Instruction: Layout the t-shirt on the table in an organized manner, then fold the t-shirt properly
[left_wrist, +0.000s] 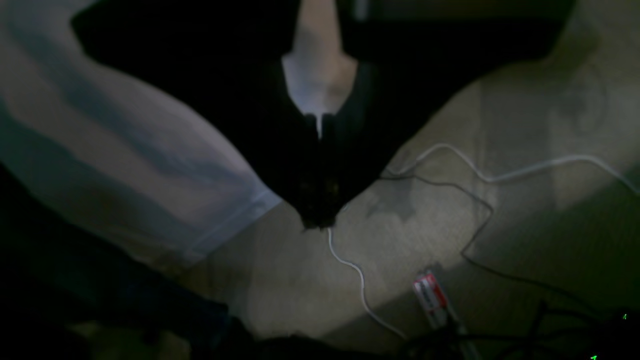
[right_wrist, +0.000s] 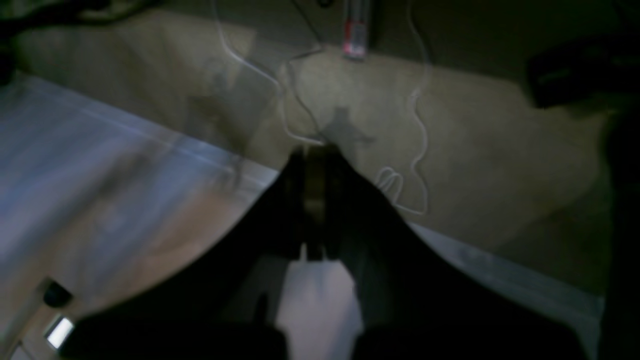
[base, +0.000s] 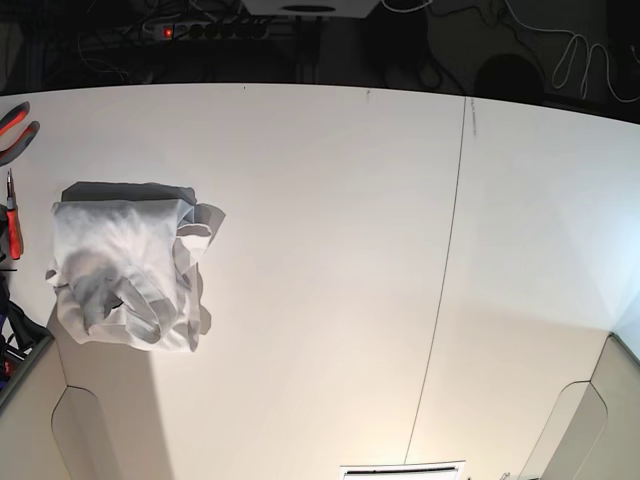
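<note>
Currently one t-shirt (base: 128, 270) lies bunched in a rumpled heap on the table (base: 330, 250), close to the table's edge on the left of the base view. Its wrinkled layers overlap, and a sleeve or hem flap sticks out toward the table's middle. One thin dark seam line (base: 445, 270) runs across the tabletop, well apart from the garment. Between the heap and the seam, and beyond the seam to the opposite edge, the surface is bare white. A red-handled tool (base: 12, 215) lies just beside the shirt at the table's edge.

Neither arm appears in the base view. The left gripper (left_wrist: 320, 150) has its two dark fingers pressed together, holding nothing. The right gripper (right_wrist: 315, 200) is likewise closed on nothing. Both wrist views are dim and blurred, showing floor with several loose white and dark cables (left_wrist: 500, 175).
</note>
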